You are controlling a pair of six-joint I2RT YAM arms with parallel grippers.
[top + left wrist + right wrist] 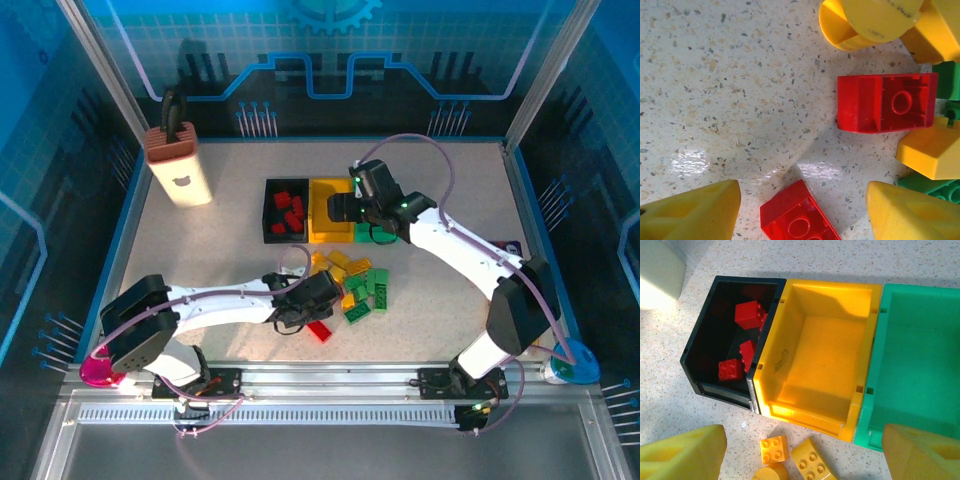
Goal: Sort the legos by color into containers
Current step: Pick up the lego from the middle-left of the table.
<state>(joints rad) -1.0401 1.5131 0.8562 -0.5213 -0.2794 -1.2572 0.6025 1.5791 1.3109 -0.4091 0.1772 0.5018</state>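
Note:
The legos lie in a loose pile (358, 285) of yellow, green and red bricks in front of the containers. The black bin (722, 340) holds several red bricks (747, 315); the yellow bin (820, 350) and the green bin (920, 355) look empty. My left gripper (802, 212) is open low over the table, with an upside-down red brick (795, 215) lying between its fingers, untouched. A second red brick (885, 102) lies just beyond it. My right gripper (805, 457) is open and empty above the yellow bin.
A tall beige box with a brown top (180, 165) stands at the back left. Yellow bricks (932, 150) and green bricks (950, 80) crowd the right of the left gripper. Bare speckled table (730, 90) lies to its left.

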